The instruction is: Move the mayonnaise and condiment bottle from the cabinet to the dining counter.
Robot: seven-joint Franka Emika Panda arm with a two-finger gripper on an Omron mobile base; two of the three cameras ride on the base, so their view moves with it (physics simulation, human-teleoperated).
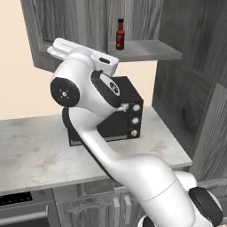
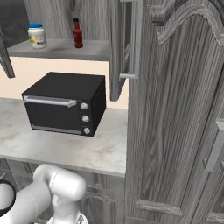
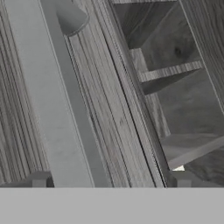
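my two small dark fingertips (image 3: 39,180) stand spread wide at the bottom of the hand view, one at each side, with nothing between them, so my gripper (image 3: 111,181) is fully open and holds nothing. right in front of the jaws runs a long pale metal bar handle (image 3: 48,96) on a dark grey wood-grain panelled door, and it crosses the hand view at a slant; i cannot tell whether my tips touch it. beyond the door edge, grey inner shelves show as thin pale ledges in the dark cabinet interior. in the left base view my white arm (image 1: 88,111) rises from the lower right and bends up to the left, its hand raised up by the upper wall cabinet of dark grey wood grain (image 1: 146,17). on that cabinet's grey shelf (image 1: 150,51) the small slim dark red condiment bottle with a black cap (image 1: 119,34) stands upright. in the right base view the short wide whitish mayonnaise jar with a light blue lid (image 2: 37,35) stands upright on the same shelf, to the left of the bottle and apart from it. below the shelf a black boxy toaster oven with a metal handle and three knobs (image 2: 65,103) sits on the pale veined marble worktop (image 2: 65,148).
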